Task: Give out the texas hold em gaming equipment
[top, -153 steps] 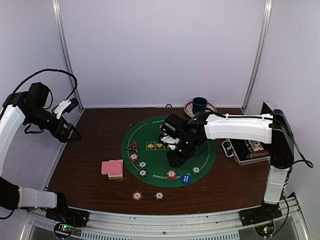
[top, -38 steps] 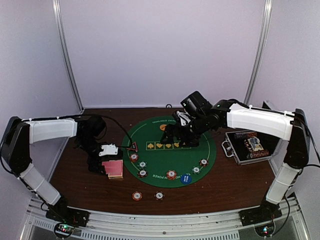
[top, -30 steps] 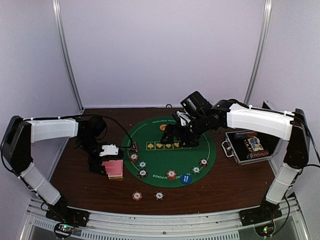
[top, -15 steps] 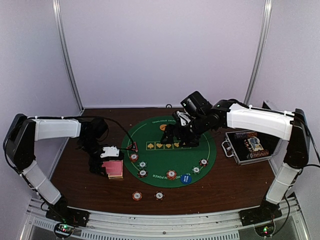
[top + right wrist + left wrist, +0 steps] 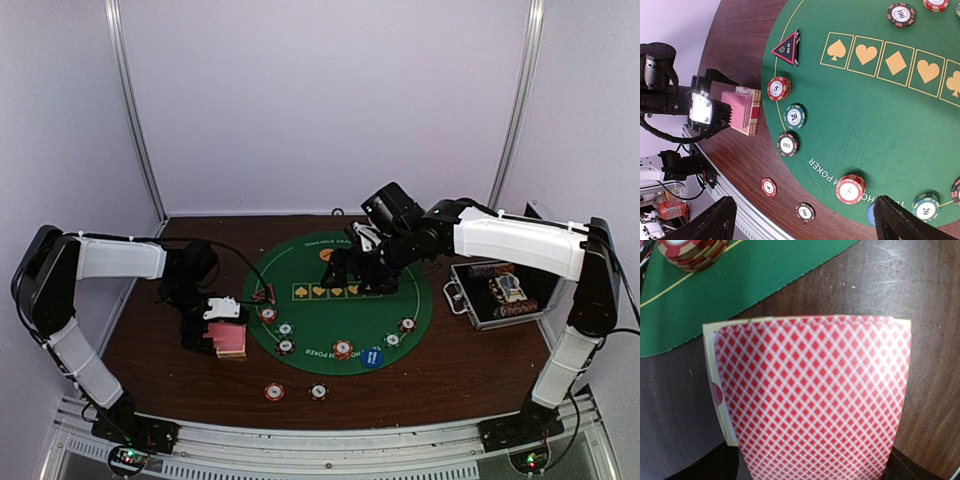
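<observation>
Left gripper (image 5: 216,324) has sunk lower, jaws spread over one pink deck (image 5: 810,395) beside the green mat (image 5: 320,310). Two chips (image 5: 273,392) lie off it. Right gripper (image 5: 804,200) hovers, spread wide.

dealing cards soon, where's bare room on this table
Free: middle of the round green felt mat, between yellow suit symbols and the near arc of striped poker chips; also brown wooden table at near right, in front of the silver-edged black case. Crowded: mat's near-left rim, by the pink-backed card deck and left gripper.
</observation>
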